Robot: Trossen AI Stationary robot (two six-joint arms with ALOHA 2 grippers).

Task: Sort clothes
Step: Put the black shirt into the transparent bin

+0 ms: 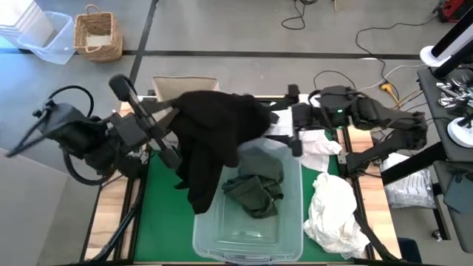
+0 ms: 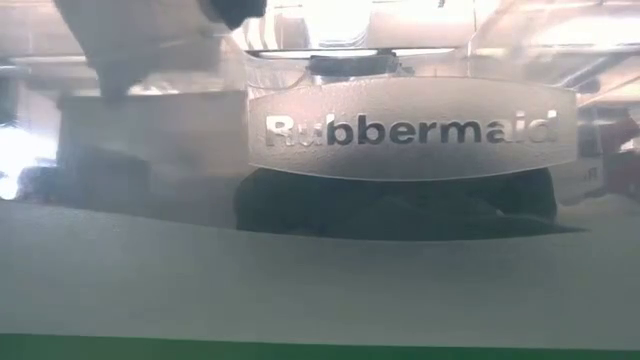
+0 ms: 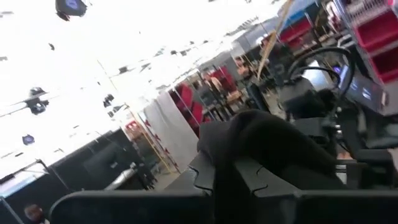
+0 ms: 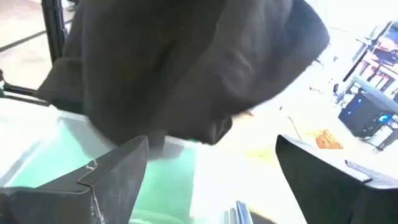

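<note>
Overhead view of a green-topped desk (image 1: 159,192) with pale wooden side strips. A large black garment (image 1: 211,137) hangs in the middle of the frame, draped from the left gripper (image 1: 171,140), whose jaws are shut on the fabric; in the left wrist view the dark cloth (image 3: 273,155) lies folded over the closed fingers (image 3: 205,177). The hanging garment covers the upper left part of a clear plastic tub (image 1: 247,240), which stands at bottom centre, and it hides much of the beige fabric box (image 1: 181,83) behind it at upper centre. Inside the tub lies a crumpled dark olive garment (image 1: 255,191). The right gripper (image 1: 297,131) sits just right of the black garment, at upper right of centre, jaws wide and empty; its wrist view shows the two fingers (image 4: 106,180) spread apart with the black cloth (image 4: 186,68) hanging just beyond them, not between them. A heap of white clothes (image 1: 336,210) lies on the desk to the right of the tub, with another white piece (image 1: 318,144) near the right gripper. In the low view the tub's lettered front wall (image 2: 410,130) fills the frame, a dark mass (image 2: 390,210) showing through it. On the floor at upper left stand a wicker basket (image 1: 97,33) and a second clear bin (image 1: 44,37); cables (image 1: 369,37) trail across the floor at upper right.
</note>
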